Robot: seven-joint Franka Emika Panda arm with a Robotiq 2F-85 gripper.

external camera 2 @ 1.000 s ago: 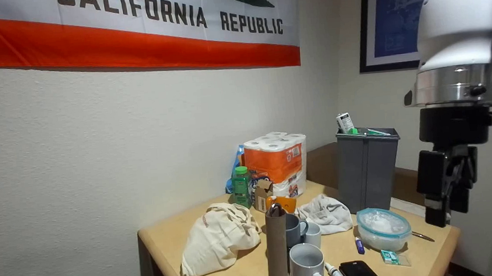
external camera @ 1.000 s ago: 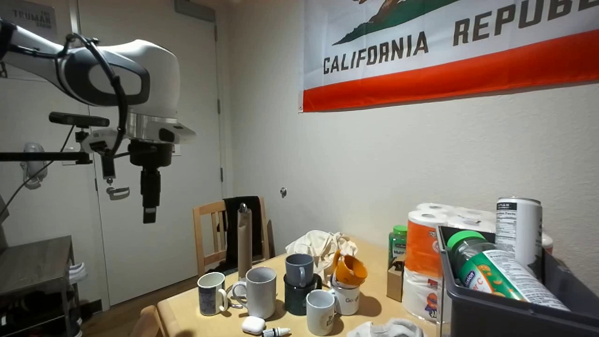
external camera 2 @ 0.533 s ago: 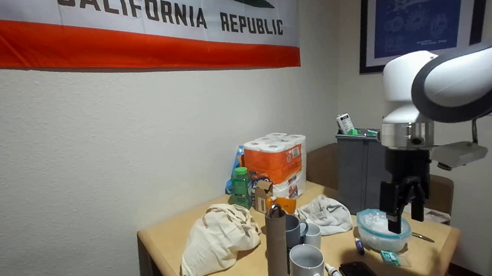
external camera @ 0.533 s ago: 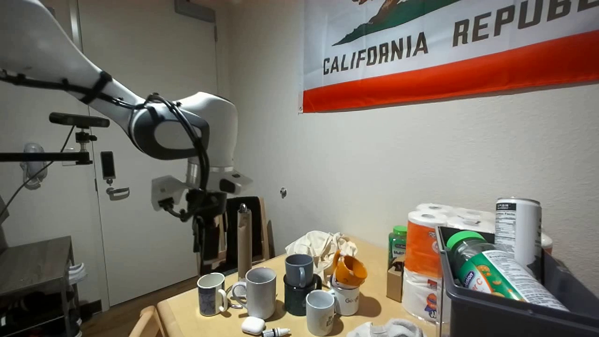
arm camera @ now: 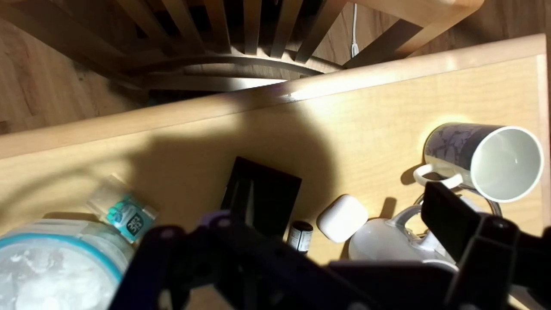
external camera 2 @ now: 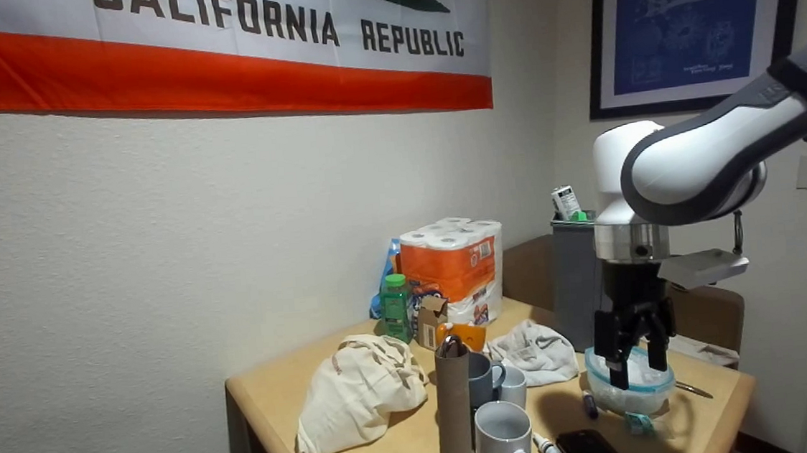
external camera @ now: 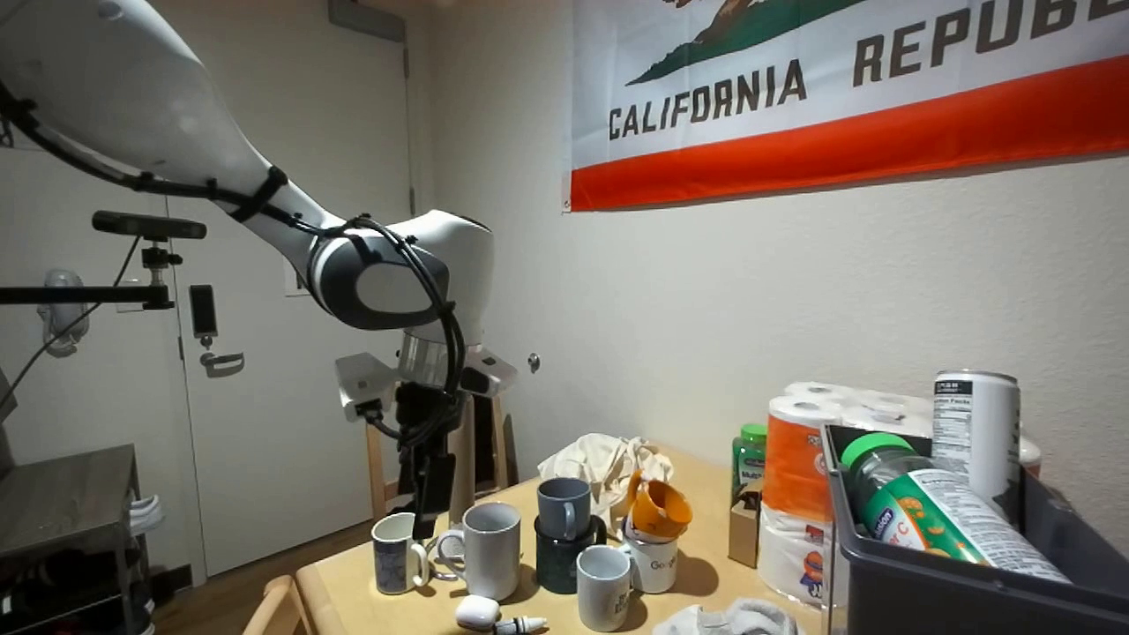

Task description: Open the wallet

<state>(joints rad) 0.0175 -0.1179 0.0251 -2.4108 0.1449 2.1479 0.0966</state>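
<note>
Wrist view: hard light brightens the bench (arm camera: 370, 142) left of the patterned mug (arm camera: 480, 157), with glare streaking the bench rim; farther left, a broad, soft-edged shadow renders the black wallet (arm camera: 271, 189) nearly featureless. Jaws, close to the lens, appear dark and out of focus. Both exterior views: lighting subdued, detail soft. In an exterior view, the lettered white mug (external camera: 654, 567) casts its shadow away from the patterned mug, indicating light from the latter's side.

We see white arm (external camera: 141, 101), dark grey joint trim (external camera: 338, 287), black cables (external camera: 455, 348) strapped along, shiny silver wrist collar (external camera 2: 617, 244), black two-fingered gripper (external camera 2: 638, 368).
</note>
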